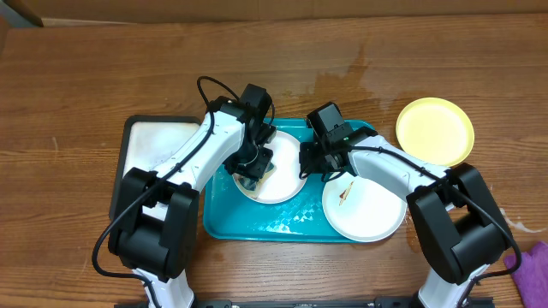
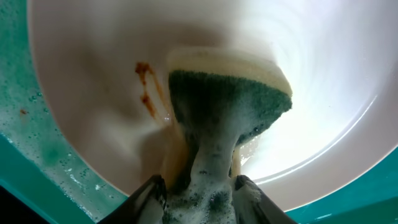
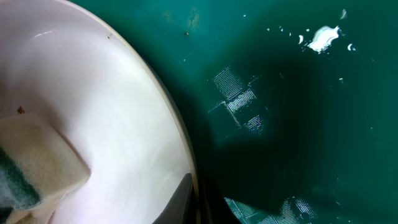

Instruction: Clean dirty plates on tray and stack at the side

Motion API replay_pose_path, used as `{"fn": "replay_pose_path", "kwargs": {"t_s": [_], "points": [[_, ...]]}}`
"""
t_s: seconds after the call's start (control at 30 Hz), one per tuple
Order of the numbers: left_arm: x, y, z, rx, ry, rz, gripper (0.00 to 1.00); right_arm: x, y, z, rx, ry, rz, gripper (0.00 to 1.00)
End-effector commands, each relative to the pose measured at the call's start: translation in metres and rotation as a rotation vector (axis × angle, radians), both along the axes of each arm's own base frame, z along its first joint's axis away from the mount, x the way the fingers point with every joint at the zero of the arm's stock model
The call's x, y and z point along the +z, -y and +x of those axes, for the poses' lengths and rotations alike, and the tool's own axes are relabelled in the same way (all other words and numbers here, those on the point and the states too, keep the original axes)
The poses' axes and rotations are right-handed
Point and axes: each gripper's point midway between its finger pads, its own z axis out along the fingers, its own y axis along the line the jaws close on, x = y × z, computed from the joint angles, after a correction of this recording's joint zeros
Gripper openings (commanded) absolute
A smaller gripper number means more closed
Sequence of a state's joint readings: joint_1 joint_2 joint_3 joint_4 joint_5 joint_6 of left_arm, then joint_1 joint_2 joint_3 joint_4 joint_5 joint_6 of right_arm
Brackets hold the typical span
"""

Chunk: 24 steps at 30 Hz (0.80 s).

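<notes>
The left end effector (image 2: 198, 191) clamps a soapy sponge (image 2: 230, 99) against the smeared white plate (image 2: 93, 81) at the teal tray's (image 1: 248, 224) center. The right end effector (image 1: 312, 160) sits at that plate's 3 o'clock rim; I cannot tell its grip. The other white plate (image 1: 364, 210) lies at the tray's 4 o'clock, and the yellow plate (image 1: 434, 131) on the desk (image 1: 86, 68) at 2 o'clock.

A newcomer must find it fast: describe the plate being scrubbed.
Start at the teal tray mid-table. Two white plates sit on it: take the left plate, not the right plate. Only it has the left gripper pressing a soapy green sponge into it, beside an orange smear.
</notes>
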State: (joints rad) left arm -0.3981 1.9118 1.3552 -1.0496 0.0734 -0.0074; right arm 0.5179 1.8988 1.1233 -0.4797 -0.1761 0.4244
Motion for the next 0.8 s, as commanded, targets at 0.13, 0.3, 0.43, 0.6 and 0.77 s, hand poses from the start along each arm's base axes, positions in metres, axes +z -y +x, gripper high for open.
{"fn": "replay_pose_path", "kwargs": {"t_s": [0.13, 0.3, 0.43, 0.6, 0.77], "points": [[-0.015, -0.005, -0.017, -0.012, -0.045, 0.022, 0.42, 0.006, 0.002, 0.001, -0.005, 0.017, -0.001, 0.04], [-0.03, -0.008, -0.024, -0.013, -0.048, 0.027, 0.08, 0.006, 0.002, 0.001, -0.005, 0.017, -0.001, 0.04], [-0.034, -0.015, -0.019, -0.015, -0.018, 0.062, 0.04, 0.006, 0.002, 0.001, -0.005, 0.017, -0.001, 0.04], [-0.034, -0.019, -0.01, -0.016, 0.024, 0.091, 0.04, 0.006, 0.003, 0.0, -0.005, 0.015, -0.003, 0.04], [-0.035, -0.017, 0.001, -0.01, 0.071, 0.089, 0.04, 0.006, 0.003, 0.0, -0.006, 0.014, -0.003, 0.04]]}}
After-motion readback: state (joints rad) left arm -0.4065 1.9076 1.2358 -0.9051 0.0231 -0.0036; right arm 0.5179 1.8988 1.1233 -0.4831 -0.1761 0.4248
